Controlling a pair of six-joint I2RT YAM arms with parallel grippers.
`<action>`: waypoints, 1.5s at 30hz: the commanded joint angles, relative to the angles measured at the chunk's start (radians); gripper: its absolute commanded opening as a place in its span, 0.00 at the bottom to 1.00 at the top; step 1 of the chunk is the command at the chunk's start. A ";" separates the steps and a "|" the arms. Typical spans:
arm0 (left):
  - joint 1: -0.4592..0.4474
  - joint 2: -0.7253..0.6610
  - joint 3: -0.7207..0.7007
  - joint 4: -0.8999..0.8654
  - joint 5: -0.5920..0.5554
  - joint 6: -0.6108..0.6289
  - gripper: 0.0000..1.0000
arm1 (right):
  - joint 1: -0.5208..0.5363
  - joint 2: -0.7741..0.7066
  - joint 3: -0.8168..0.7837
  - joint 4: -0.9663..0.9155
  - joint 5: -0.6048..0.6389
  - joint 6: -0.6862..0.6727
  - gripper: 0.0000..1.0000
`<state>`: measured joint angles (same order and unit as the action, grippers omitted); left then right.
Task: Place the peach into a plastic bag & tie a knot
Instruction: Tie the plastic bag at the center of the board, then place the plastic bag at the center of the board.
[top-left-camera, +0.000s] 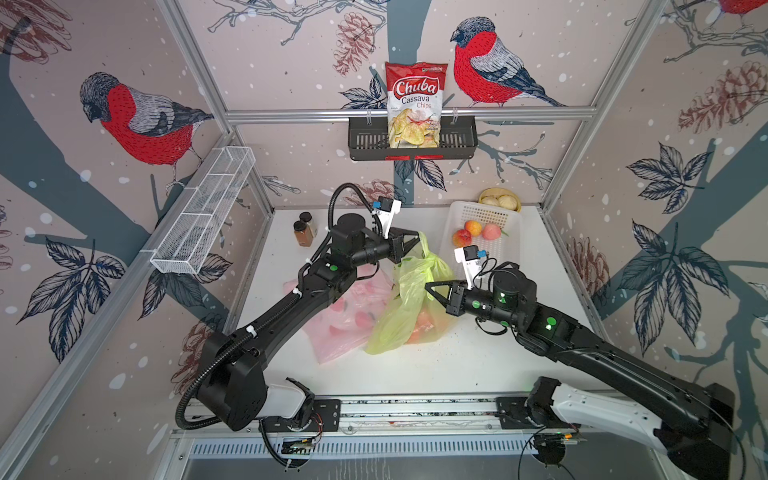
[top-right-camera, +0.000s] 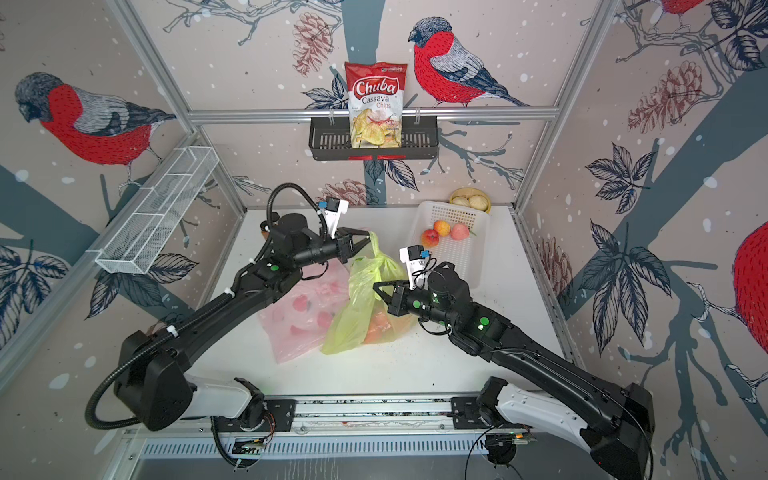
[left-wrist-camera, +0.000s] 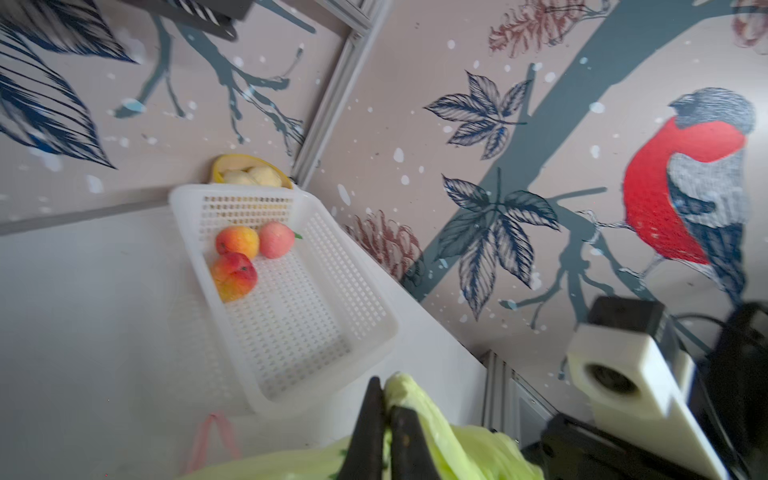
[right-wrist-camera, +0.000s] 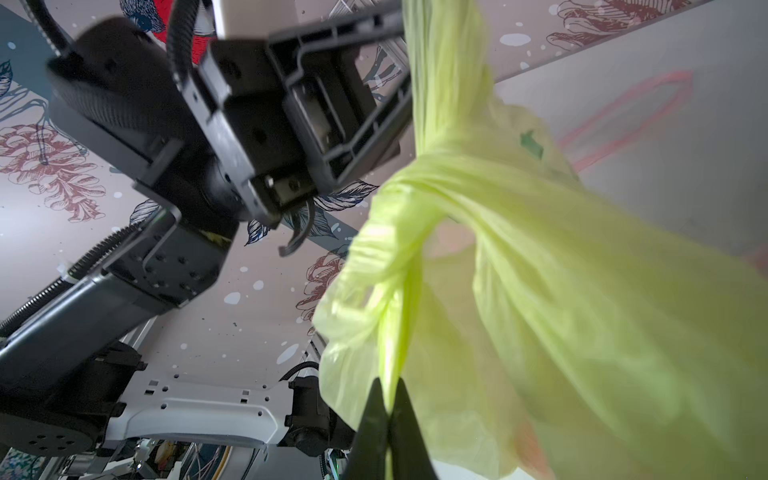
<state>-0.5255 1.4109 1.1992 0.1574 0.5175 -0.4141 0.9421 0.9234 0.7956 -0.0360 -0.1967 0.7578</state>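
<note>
A yellow-green plastic bag (top-left-camera: 405, 316) (top-right-camera: 357, 307) stands in the middle of the table. An orange peach (top-left-camera: 424, 328) (top-right-camera: 378, 326) shows through its lower part. My left gripper (top-left-camera: 415, 239) (left-wrist-camera: 384, 395) is shut on the bag's raised top strip. Lower and to the right, my right gripper (top-left-camera: 428, 286) (right-wrist-camera: 388, 386) is shut on another strip of the bag. In the right wrist view the bag (right-wrist-camera: 582, 291) is bunched and wrapped into a twist (right-wrist-camera: 436, 178) below the left gripper.
A white basket (top-left-camera: 486, 214) (left-wrist-camera: 299, 324) at the back right holds three peaches (top-left-camera: 461, 237). Behind it sits a yellow bowl (top-left-camera: 498, 200). A pink bag (top-left-camera: 345, 316) lies left of the green one, partly under the left arm. Two spice bottles (top-left-camera: 305, 228) stand at the back left.
</note>
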 joint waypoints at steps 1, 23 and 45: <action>0.018 0.036 0.088 -0.185 -0.299 0.121 0.00 | 0.032 -0.037 -0.040 -0.026 -0.009 -0.002 0.00; 0.217 0.470 0.889 -0.393 -0.780 0.303 0.00 | -0.097 0.246 0.095 0.136 0.024 -0.180 0.00; 0.266 0.372 0.522 -0.366 -0.751 0.046 0.90 | -0.284 1.018 0.752 -0.179 0.060 -0.314 0.64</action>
<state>-0.2481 1.8702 1.8385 -0.3328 -0.2264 -0.3103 0.6594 1.9659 1.5787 -0.2211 -0.1337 0.4671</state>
